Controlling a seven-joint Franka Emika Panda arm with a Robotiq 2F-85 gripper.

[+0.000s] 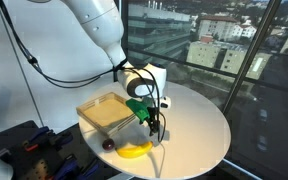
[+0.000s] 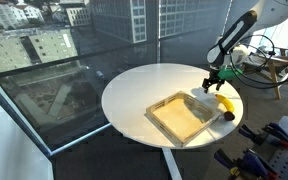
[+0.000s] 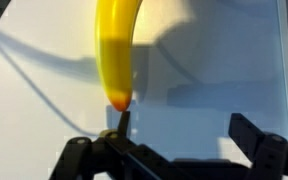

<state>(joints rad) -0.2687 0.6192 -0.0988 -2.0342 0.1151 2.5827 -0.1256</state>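
The banana (image 3: 114, 50) lies flat on the round white desk (image 2: 134, 90), near its edge and just beside the shallow tan tray (image 2: 182, 117). In the wrist view its long axis runs straight away from the claw (image 3: 184, 135), across the line between the two fingers. Its dark near tip sits just in front of one finger (image 3: 119, 125), not in front of the gap. The claw hangs above the fruit, its jaws spread wide with nothing between them. In an exterior view a small dark fruit (image 1: 108, 144) rests close to the banana.
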